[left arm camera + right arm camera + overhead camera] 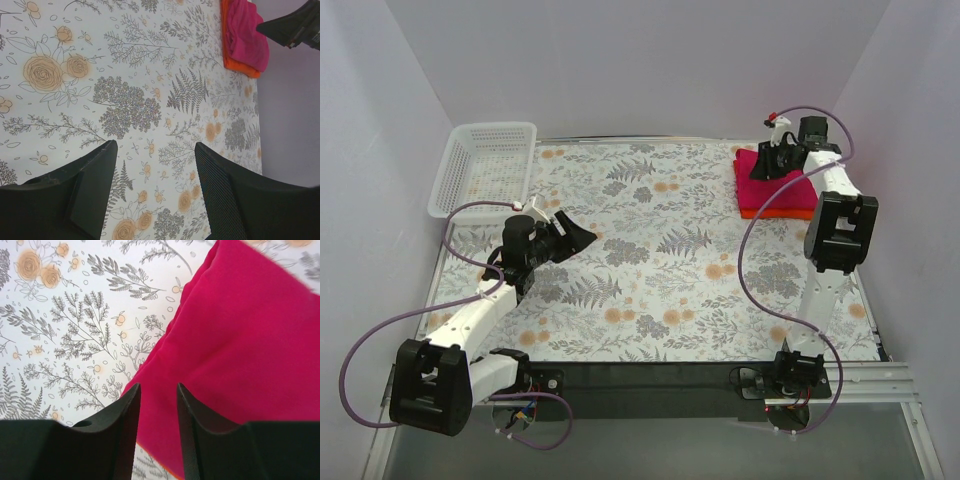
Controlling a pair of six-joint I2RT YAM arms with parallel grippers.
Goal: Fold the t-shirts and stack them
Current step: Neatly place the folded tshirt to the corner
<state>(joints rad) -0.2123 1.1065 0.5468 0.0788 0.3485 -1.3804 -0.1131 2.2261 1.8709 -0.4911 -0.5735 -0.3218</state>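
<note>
Magenta shirt [240,340] beneath right claw [158,387]

My right gripper [770,166] over t-shirts [770,198] stacked at table's [660,270] far right, basket [490,128] at far left, my left gripper [582,238] nearer than it.

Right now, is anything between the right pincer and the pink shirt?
Nothing visible does. The right pincer hangs directly over the folded pink shirt, which lies on the orange shirt near the far right corner. Between its parted fingers mostly pink cloth shows.
</note>
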